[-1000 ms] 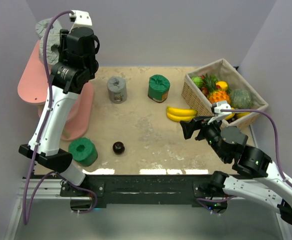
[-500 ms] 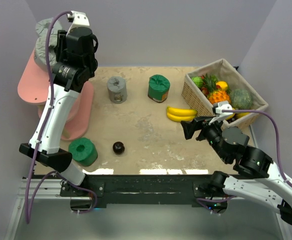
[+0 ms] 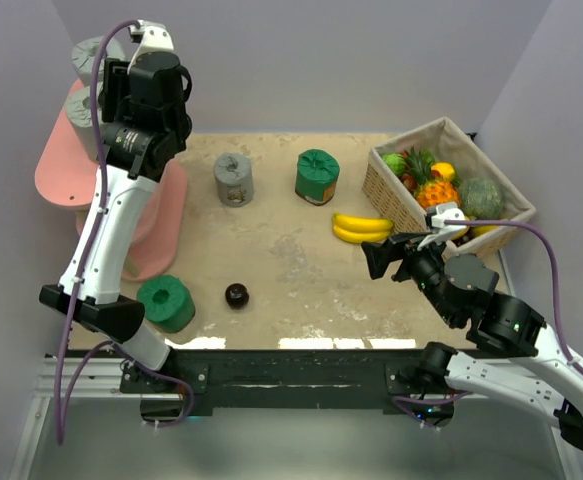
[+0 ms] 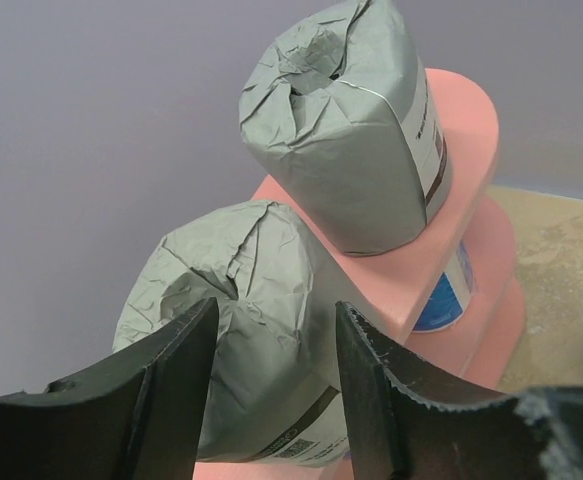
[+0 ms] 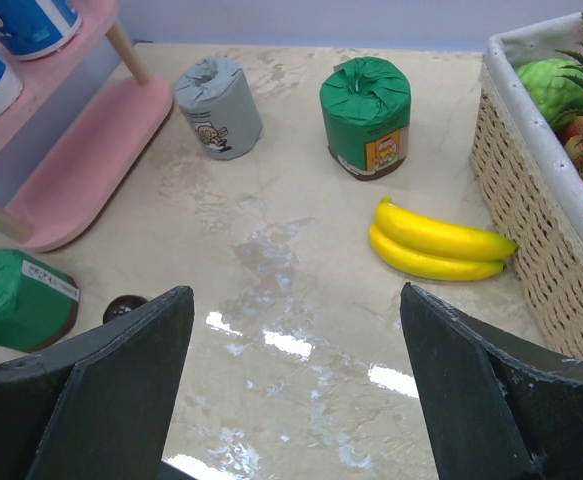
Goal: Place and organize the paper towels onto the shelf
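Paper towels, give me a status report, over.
Left gripper open over shelf top, right gripper open, empty. Two grey rolls on top tier; grey roll, two green rolls on table. Dark ball beside near green roll.

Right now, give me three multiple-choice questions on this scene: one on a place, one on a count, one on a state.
1. Where are the bananas? A on the table beside the basket; B in the basket; C on the shelf.
2. How many green rolls stand on the table? A one; B two; C three.
3. The right tool is: A shut on a banana; B shut on a roll; C open, empty.
Answers: 1 A, they lie by the basket's wall. 2 B, one at the back, one near left. 3 C, its fingers stand wide apart, nothing between.
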Tool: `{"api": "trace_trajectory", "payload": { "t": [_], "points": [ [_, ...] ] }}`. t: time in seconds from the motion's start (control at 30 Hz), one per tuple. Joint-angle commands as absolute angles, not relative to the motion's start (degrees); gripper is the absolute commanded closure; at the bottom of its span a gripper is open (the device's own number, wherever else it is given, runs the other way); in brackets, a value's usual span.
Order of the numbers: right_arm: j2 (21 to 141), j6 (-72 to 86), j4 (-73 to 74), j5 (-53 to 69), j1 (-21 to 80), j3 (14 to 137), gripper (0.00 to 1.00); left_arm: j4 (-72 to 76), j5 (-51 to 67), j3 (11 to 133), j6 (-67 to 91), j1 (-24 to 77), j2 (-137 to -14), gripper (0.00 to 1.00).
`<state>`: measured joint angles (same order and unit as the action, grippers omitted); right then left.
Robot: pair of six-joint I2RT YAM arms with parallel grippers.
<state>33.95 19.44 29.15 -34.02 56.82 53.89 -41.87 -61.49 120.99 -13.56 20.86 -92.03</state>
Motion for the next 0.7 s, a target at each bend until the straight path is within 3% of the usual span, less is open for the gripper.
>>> {"api": "trace_trajectory", "payload": {
  "t": [0.0,0.2,0.43,0.67],
  "points": [
    [33.22,19.16,28.48,-35.95,56.69,55.55,0.12,-37.54,-64.16,121.38,-17.04,20.39,-92.37,0.44],
    [33.57,18.99,28.13,-35.95,56.78,55.55,0.12,-34.80,-63.64,123.04,-20.13,21.00,-92.90,0.40],
    [34.10,19.33,27.86,-35.33,56.69,55.46,0.12,-34.80,-63.81,124.45,-21.71,29.35,-92.11,0.37],
    [33.49,19.69,27.95,-35.42,56.78,54.67,0.12,-48.66,-57.14,128.41,-8.47,31.64,-90.97,0.43]
  ]
}}
